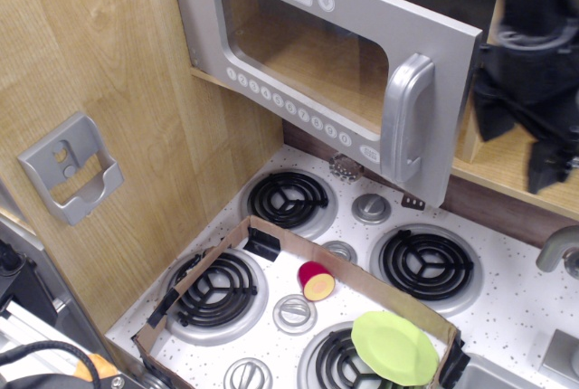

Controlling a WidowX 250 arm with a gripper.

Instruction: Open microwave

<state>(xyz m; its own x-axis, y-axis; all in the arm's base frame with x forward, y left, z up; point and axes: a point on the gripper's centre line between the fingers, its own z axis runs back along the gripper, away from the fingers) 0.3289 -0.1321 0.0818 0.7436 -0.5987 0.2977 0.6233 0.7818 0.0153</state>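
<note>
The silver-grey microwave (317, 41) hangs at the top of the view. Its window door stands swung partly out from the cabinet, with the dark cavity showing behind its right edge. The chunky grey handle (406, 118) is at the door's right end, right of a row of small white buttons, and the clock reads 12:30. My black gripper (523, 147) is blurred at the right. It is just right of the door's free edge, apart from the handle. Its two fingers (493, 122) are spread with nothing between them.
A grey wall bracket (71, 167) is on the wooden side panel at left. Below lies a white stovetop (507, 312) with black coil burners, a cardboard frame (271, 231), a red-and-yellow toy piece (316, 280) and a green plate (394, 347). A wooden shelf (507, 172) runs behind the gripper.
</note>
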